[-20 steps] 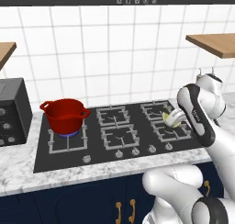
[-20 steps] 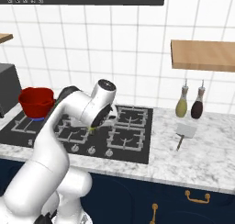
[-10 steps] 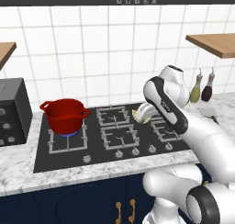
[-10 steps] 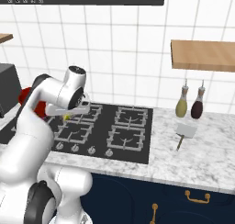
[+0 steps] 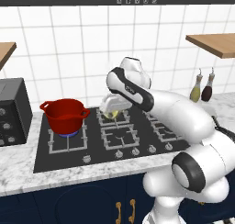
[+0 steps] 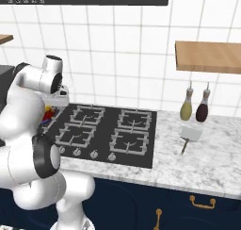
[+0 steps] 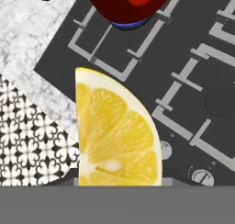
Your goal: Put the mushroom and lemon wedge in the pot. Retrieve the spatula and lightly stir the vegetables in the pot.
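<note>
**Lemon wedge held above the hob, pot waiting at the left**

A pale marble counter (image 5: pixel 27 170) with grey veining runs across a wall of glossy white square tiles (image 5: pixel 69 48), over navy cabinet doors with brass handles. Set into the counter is a flat black hob (image 5: pixel 69 147) with light-grey square grates and a row of small round knobs along its front edge.

At the far left in the left base view stands a dark boxy appliance (image 5: pixel 11 110) with round dials. Just right of it, the pot (image 5: pixel 64 115), round, deep and glossy red with loop handles at the rim, sits on the back left burner over a ring of blue flame.

Right of the pot, above the middle of the hob, hangs the gripper (image 5: pixel 110 112), its fingers clamped on the lemon wedge (image 5: pixel 109 113). The hand view shows the wedge (image 7: pixel 114 136) close up: bright yellow, translucent pulp in segments, a smooth curved rind, with the hob grates and the red pot (image 7: pixel 126 5) beneath and beyond it.

Further right, a wooden shelf (image 6: pixel 207 57) hangs on the wall above two bottles (image 6: pixel 195 105), one olive, one dark. In front of them the spatula (image 6: pixel 188 137) lies flat on the marble, grey squarish blade and thin dark handle.
</note>
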